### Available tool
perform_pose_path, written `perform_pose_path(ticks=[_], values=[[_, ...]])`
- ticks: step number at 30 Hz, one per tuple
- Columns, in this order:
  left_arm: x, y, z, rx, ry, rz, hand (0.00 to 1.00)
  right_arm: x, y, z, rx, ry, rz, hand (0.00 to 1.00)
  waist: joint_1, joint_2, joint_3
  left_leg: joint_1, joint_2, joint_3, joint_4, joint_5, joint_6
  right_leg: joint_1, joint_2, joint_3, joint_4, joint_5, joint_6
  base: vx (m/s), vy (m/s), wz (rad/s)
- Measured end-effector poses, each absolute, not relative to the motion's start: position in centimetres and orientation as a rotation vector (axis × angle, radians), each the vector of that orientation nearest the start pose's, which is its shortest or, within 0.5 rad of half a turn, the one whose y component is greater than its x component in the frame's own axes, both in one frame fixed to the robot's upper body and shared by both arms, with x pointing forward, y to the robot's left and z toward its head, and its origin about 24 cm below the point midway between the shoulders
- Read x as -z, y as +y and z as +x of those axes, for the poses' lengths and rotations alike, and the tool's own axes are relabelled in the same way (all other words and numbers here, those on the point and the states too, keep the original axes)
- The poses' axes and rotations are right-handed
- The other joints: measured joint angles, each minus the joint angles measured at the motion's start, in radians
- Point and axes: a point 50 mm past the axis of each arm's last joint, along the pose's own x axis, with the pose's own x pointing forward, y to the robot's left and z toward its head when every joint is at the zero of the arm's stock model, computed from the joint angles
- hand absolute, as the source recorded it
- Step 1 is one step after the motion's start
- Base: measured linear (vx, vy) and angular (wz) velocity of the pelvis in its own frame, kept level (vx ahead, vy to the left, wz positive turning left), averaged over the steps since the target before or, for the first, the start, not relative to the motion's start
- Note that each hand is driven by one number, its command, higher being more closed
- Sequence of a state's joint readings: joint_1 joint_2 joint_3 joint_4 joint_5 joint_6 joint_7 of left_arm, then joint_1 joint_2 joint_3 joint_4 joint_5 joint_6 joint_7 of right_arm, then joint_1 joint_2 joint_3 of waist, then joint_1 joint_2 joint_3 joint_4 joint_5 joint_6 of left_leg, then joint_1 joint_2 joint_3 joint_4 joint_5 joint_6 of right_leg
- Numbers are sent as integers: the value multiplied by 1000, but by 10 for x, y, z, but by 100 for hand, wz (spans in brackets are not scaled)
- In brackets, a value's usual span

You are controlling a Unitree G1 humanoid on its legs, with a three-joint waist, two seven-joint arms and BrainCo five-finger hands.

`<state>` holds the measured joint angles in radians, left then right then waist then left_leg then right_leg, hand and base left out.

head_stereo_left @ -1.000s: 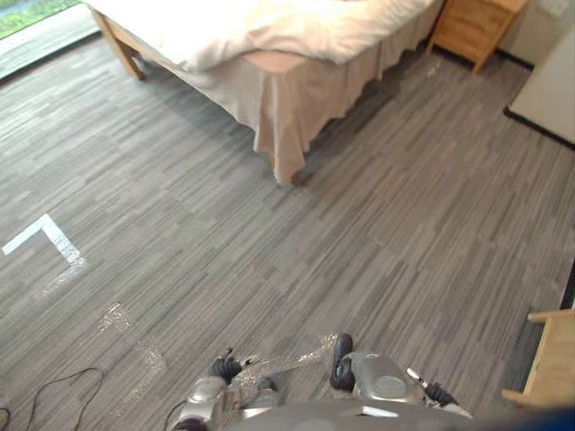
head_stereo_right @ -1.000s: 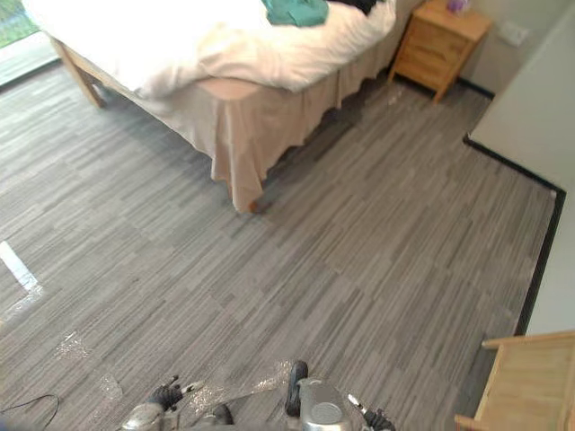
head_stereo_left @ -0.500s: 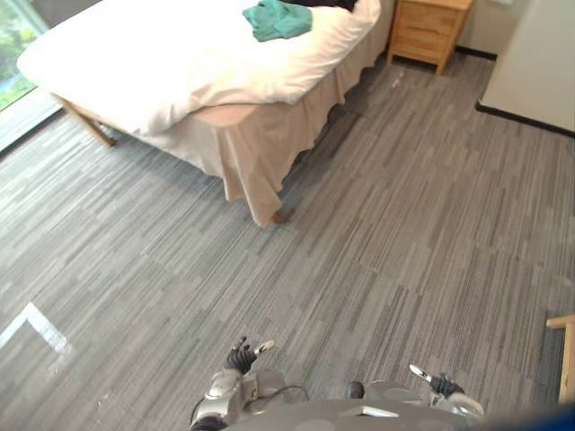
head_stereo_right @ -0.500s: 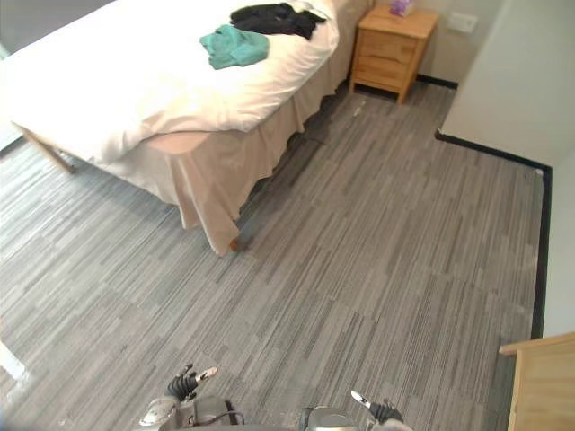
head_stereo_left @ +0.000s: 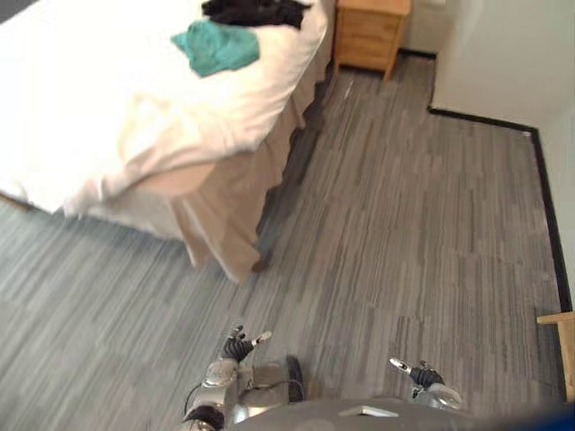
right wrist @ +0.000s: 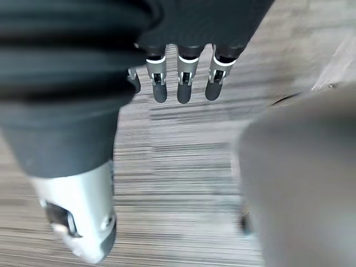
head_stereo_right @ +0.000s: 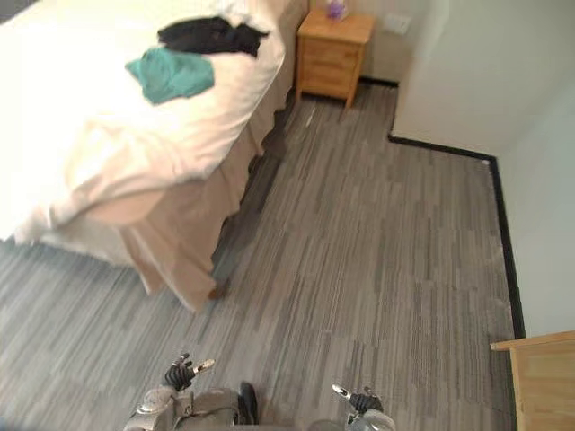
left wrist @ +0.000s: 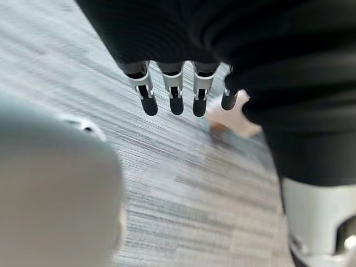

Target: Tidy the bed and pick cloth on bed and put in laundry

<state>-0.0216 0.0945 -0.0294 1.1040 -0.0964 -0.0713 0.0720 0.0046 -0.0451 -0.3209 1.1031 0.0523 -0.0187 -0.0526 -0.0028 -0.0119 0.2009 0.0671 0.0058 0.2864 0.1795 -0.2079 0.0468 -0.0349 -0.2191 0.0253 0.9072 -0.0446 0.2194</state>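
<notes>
A bed with a rumpled white duvet and a beige skirt fills the upper left. On its far end lie a teal cloth and, just beyond it, a black cloth. Both hands hang low at the near edge, far from the bed. My left hand has relaxed, straight fingers with floor and the corner of the bed skirt past them. My right hand is the same, its fingers straight and holding nothing.
A wooden nightstand with a small purple thing on top stands beyond the bed's far corner. A pale wall with a black baseboard juts in at the upper right. A wooden furniture corner sits at the lower right. Grey plank floor lies between.
The camera has swung and tilted: the bed has slid left and nearer, and the teal and black cloths have come more fully into sight. Both hands stay low and empty.
</notes>
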Motion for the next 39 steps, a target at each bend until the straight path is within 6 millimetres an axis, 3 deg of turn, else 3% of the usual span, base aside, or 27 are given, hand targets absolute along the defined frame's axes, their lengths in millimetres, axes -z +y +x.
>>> perform_pose_path(ticks=[1, 2, 4, 5, 7, 8, 9, 10, 12, 14, 15, 16, 17, 20, 22, 23, 24, 26, 28, 29, 31, 32, 34, 36, 39], values=[[154, 186, 132, -131, 1021, 65, 0, 157, -209, 111, 399, 1054, 145, 0, -11, -6, 3, 54, -4, -11, -8, -10, 0, -54, -38, -100, 109, -68, -69, 349, -15, 35], [154, 184, 133, -128, 1019, 63, 0, 157, -213, 109, 410, 1056, 137, 0, -16, 4, 10, 104, 12, -16, -27, -9, -1, -87, -51, -182, 135, -123, -122, 365, -41, 32], [154, 183, 135, -125, 1011, 59, 0, 156, -219, 109, 428, 1049, 123, 0, -18, 24, 19, 151, 53, -26, -41, -7, -5, -130, -46, -288, 78, -189, -154, 331, -126, 29], [153, 184, 136, -127, 1005, 62, 0, 155, -222, 109, 435, 1048, 109, 0, -18, 30, 22, 171, 86, -30, -47, -2, -13, -173, -28, -337, -54, -212, -161, 385, -222, 32], [153, 185, 136, -128, 1006, 64, 0, 155, -222, 109, 434, 1050, 103, 0, -27, 32, 24, 193, 118, -52, -69, 2, -34, -209, 5, -343, -301, -186, -155, 359, -288, 42], [154, 186, 134, -130, 1009, 65, 0, 155, -219, 110, 410, 1053, 86, 0, -41, 20, 20, 199, 129, -71, -82, -5, -77, -218, 30, -300, -567, -69, -159, 409, -366, 53], [154, 186, 134, -131, 1010, 64, 0, 157, -218, 106, 407, 1068, 87, 0, -47, 14, 22, 209, 136, -85, -89, -17, -112, -202, 50, -286, -629, 61, -205, 492, -416, 18], [155, 172, 132, -106, 1015, 32, 0, 153, -229, 112, 418, 1050, 59, 0, -31, 72, 36, 212, 175, -86, -108, -11, -138, -187, 100, -298, -647, 72, -209, 304, -236, -14], [154, 164, 137, -91, 997, 13, 0, 149, -231, 127, 412, 1020, 57, 0, -36, 83, 64, 199, 155, -135, -107, 18, -140, -245, 92, -241, -495, 8, -204, 244, -219, -1], [154, 163, 138, -80, 990, 5, 0, 148, -233, 126, 397, 1021, 29, 0, -46, 84, 67, 235, 181, -163, -89, 28, -145, -298, 80, -183, -313, -88, -174, 210, -199, 60], [155, 167, 134, -89, 992, 9, 0, 151, -227, 118, 363, 1040, 3, 0, -46, 48, 39, 236, 171, -191, -92, 25, -150, -269, 67, -150, -402, -118, -171, 212, -212, 71], [155, 165, 134, -95, 993, -1, 0, 151, -229, 118, 349, 1044, -23, 0, -41, 79, 37, 235, 212, -209, -81, 16, -162, -245, 84, -194, -389, -131, -192, 203, -207, 69], [155, 165, 132, -97, 997, -4, 0, 151, -229, 118, 342, 1048, -36, 0, -39, 82, 35, 224, 225, -220, -64, 20, -168, -235, 93, -208, -392, -141, -202, 235, -272, 50], [157, 171, 126, -132, 1007, -17, 0, 153, -230, 113, 306, 1080, -85, 0, -32, 93, 30, 86, 271, -301, 169, 46, -179, -162, 129, -272, -468, -164, -220, 180, -231, 58], [155, 178, 126, -175, 992, -37, 0, 156, -229, 108, 269, 1107, -127, 0, -23, 86, 41, -61, 303, -308, 481, 195, -136, -37, 151, -316, -581, -159, -226, 181, -217, 51], [154, 181, 128, -183, 978, -36, 0, 156, -229, 106, 253, 1116, -146, 0, -7, 84, 44, -83, 323, -273, 559, 207, -119, 5, 156, -322, -609, -155, -238, 212, -182, 15], [154, 177, 128, -185, 973, -48, 0, 157, -232, 102, 247, 1136, -164, 0, 10, 92, 41, -121, 346, -197, 655, 160, -110, 62, 160, -335, -653, -143, -256, 221, -140, 6], [153, 174, 130, -195, 962, -67, 0, 157, -234, 103, 244, 1136, -169, 0, 12, 97, 41, -164, 317, -97, 666, 81, -110, 120, 149, -344, -705, -142, -257, 206, -96, 11], [152, 175, 131, -211, 954, -79, 0, 157, -234, 104, 244, 1134, -167, 0, 17, 95, 42, -192, 252, -47, 571, 37, -120, 149, 131, -350, -729, -138, -251, 222, 0, 11], [151, 174, 133, -213, 940, -84, 0, 157, -234, 103, 244, 1137, -159, 0, 20, 94, 43, -191, 188, 6, 401, 32, -120, 169, 116, -367, -739, -138, -243, 249, 49, 29], [151, 173, 131, -212, 945, -88, 0, 157, -236, 102, 252, 1138, -150, 0, 19, 102, 44, -187, 136, 80, 190, 113, -98, 191, 116, -391, -747, -146, -221, 271, 97, 56], [151, 176, 131, -214, 948, -80, 0, 157, -234, 102, 254, 1137, -136, 0, 19, 96, 38, -147, 111, 140, 100, 119, -49, 205, 112, -407, -757, -152, -204, 252, 111, 74], [150, 181, 132, -219, 941, -76, 0, 159, -228, 101, 243, 1139, -123, 0, 30, 61, 45, -126, 68, 141, 4, 143, -14, 220, 100, -432, -795, -143, -188, 223, 91, 81], [148, 186, 136, -229, 929, -75, 0, 160, -219, 102, 232, 1139, -103, 0, 46, 40, 57, -120, 46, 176, 0, 154, -6, 263, 83, -482, -820, -135, -175, 155, 56, 76], [150, 187, 132, -234, 943, -77, 0, 162, -216, 96, 238, 1155, -84, 0, 45, 14, 42, -96, 26, 362, -24, 167, -3, 328, 66, -569, -828, -120, -152, 13, 100, 89]])
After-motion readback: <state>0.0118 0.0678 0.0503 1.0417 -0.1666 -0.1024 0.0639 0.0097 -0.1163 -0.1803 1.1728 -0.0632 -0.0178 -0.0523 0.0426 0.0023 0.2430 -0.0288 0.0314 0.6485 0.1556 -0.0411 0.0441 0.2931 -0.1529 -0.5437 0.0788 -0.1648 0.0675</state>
